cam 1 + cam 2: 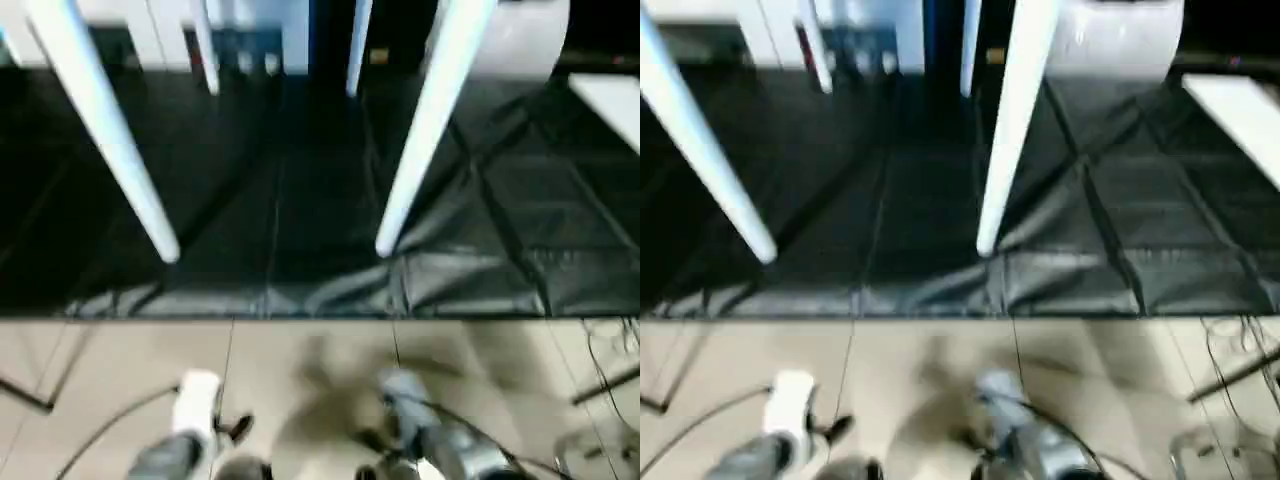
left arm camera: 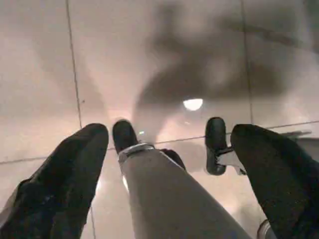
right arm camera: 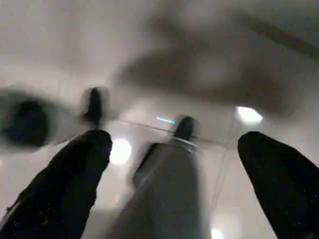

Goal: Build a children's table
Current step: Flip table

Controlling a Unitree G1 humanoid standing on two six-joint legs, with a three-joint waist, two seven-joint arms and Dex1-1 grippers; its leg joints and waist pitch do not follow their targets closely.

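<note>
White plastic legs (image 1: 110, 140) of the children's table are seen standing on the black-covered worktable, ahead of the tiled floor (image 1: 300, 370). Both the left gripper (image 2: 164, 149) and right gripper (image 3: 172, 149) are held empty, jaws wide apart. Assembly appears finished; only a check of leg seating seems called for.

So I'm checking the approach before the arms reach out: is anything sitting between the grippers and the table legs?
Nothing visible does. Between the left gripper, the right gripper and the nearest table legs lie only bare tiled floor and black-covered worktable.
</note>
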